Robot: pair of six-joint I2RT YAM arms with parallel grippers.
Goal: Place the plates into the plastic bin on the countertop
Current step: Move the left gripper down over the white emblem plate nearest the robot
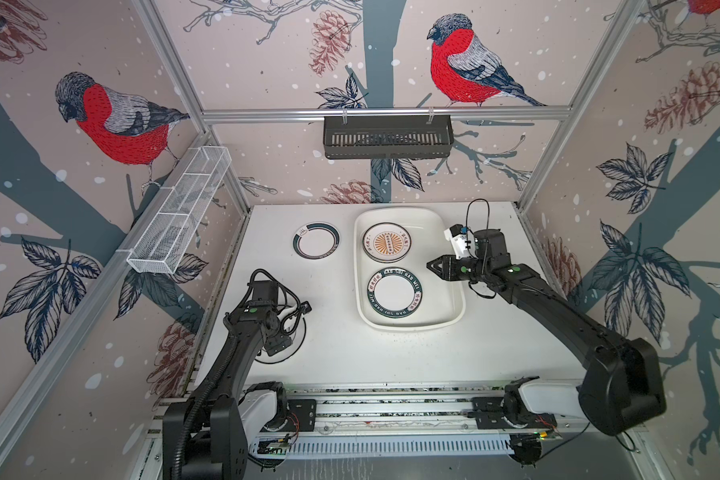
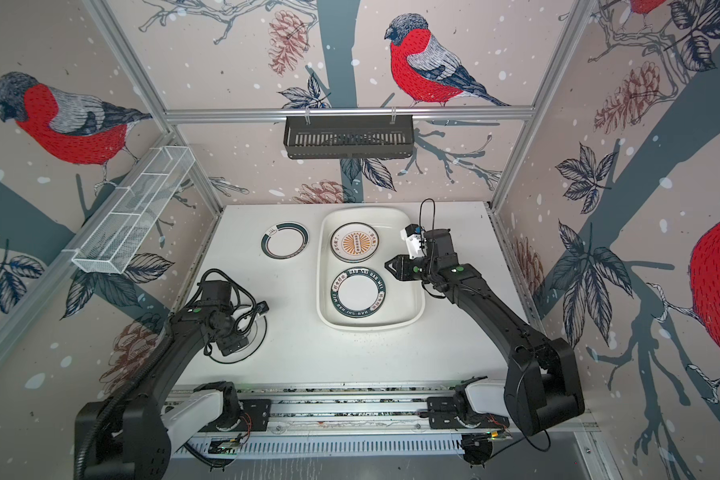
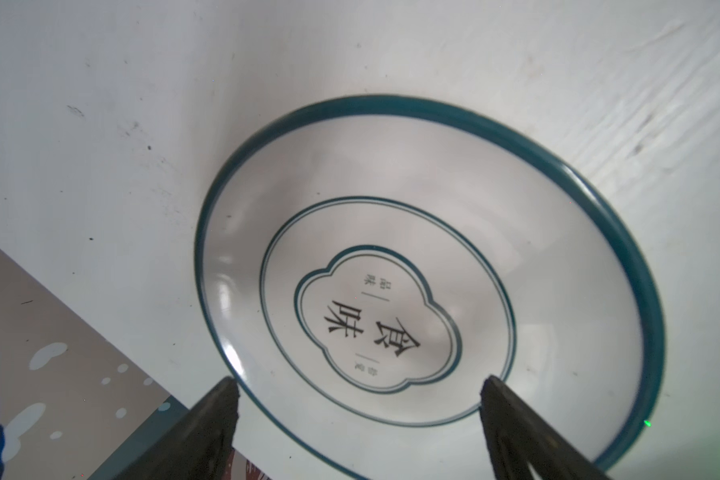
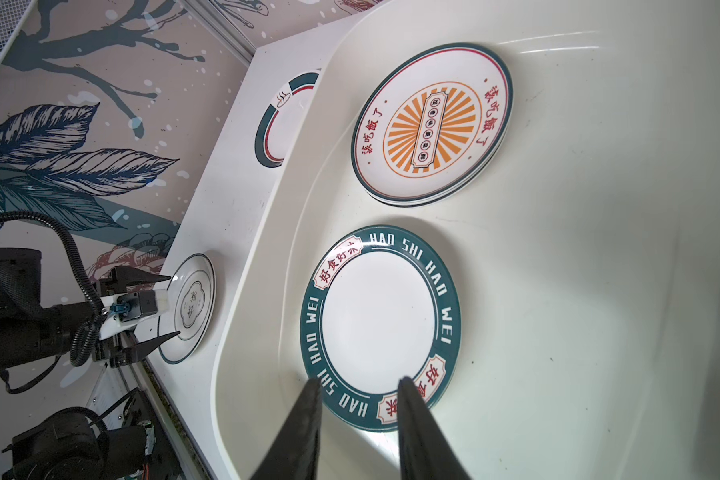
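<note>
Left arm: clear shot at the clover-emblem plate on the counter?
Probably yes. The left gripper is open right at the clover plate, its jaws either side of the near rim. The plate lies flat on bare countertop with nothing on it.

Readable text: green-rimmed plate (image 4: pixel 381 328) has "HAO SHI HAO WEI" in white round the rim, twice, plus red 好食好味 in a cream cartouche. Sunburst plate (image 4: pixel 431 124) has red 该吃饭了 on each side of the orange rays; its centre banner characters are too small to read. Clover-emblem plate (image 3: pixel 391 316) reads 食味 in large characters with small 品味 beside them; the other small pair is illegible.
</note>
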